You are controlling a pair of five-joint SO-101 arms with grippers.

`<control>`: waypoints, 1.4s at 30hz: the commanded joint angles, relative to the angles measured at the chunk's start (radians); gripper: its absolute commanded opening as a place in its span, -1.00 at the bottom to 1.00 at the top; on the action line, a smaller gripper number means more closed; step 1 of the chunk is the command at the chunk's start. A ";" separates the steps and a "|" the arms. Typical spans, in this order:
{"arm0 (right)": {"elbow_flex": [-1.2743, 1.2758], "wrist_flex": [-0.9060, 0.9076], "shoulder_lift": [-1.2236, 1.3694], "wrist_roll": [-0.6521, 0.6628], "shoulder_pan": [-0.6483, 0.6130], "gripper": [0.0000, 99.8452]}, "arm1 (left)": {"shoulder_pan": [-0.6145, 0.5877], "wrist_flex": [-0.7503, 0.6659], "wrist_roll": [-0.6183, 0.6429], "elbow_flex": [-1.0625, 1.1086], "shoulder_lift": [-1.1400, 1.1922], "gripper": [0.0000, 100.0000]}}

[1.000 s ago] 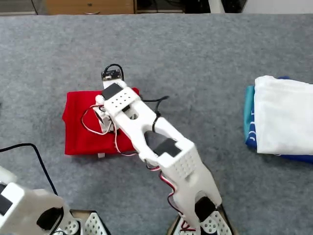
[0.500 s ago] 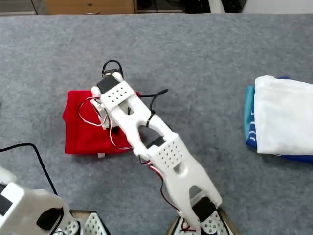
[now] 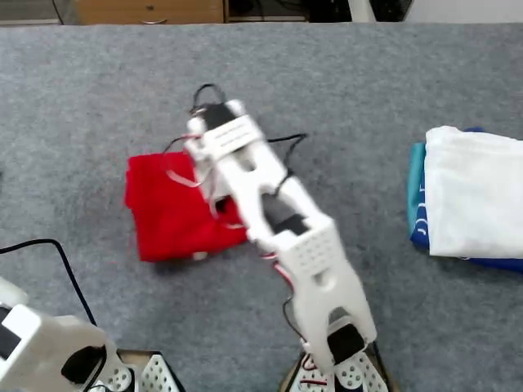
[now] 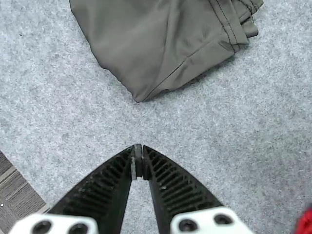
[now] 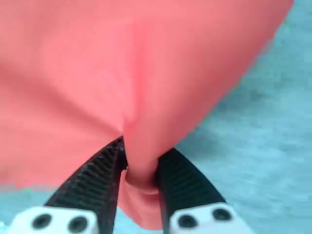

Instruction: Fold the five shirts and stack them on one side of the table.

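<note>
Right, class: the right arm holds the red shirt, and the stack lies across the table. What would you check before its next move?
1. Grip: right gripper shut on red shirt: ok.
2. Fold neat: cannot tell, right arm covers part.
3. Route over table to stack: ok, bare.
4. White shirt on top lies flat: ok.
5. Left gripper off the route, shut, near grey shirt: ok.

The white plastic right arm (image 3: pixel 286 237) stretches from its base at the near side diagonally away and toward the left. Its wrist (image 3: pixel 225 135) is bent downward at the far end. The black ribbed right end effector (image 5: pixel 140 158) is clamped on a fold of red fabric shirt (image 5: pixel 146 73). The white left arm (image 3: pixel 45 351) sits folded low at the near left corner. The black ribbed left end effector (image 4: pixel 138 163) points down, fingertips pressed together.
</note>
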 commanded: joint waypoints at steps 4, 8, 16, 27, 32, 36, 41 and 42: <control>0.097 0.009 -0.171 0.477 0.275 -1.00 | 0.009 0.003 -0.005 -0.048 -0.042 -0.96; 0.099 -0.011 -0.171 0.830 0.424 -1.00 | 0.032 0.005 -0.002 -0.084 -0.042 -0.96; 0.107 -0.158 -0.170 1.323 0.535 -1.00 | 0.087 0.009 -0.002 -0.077 -0.042 -0.96; 0.097 -0.232 -0.122 1.424 0.466 -0.97 | 0.203 0.009 -0.003 -0.077 -0.044 -0.96; 0.097 -0.216 -0.160 1.373 0.479 -0.70 | 0.281 0.009 -0.005 -0.077 -0.044 -0.96; 0.097 -0.210 -0.183 1.292 0.481 -0.69 | 0.330 0.009 -0.002 -0.071 -0.044 -0.96; 0.097 -0.163 -0.232 1.204 0.481 -0.69 | 0.368 0.009 -0.005 0.025 -0.061 -0.96; 0.097 -0.149 -0.245 1.168 0.481 -0.69 | 0.376 0.009 -0.006 0.051 -0.077 -0.96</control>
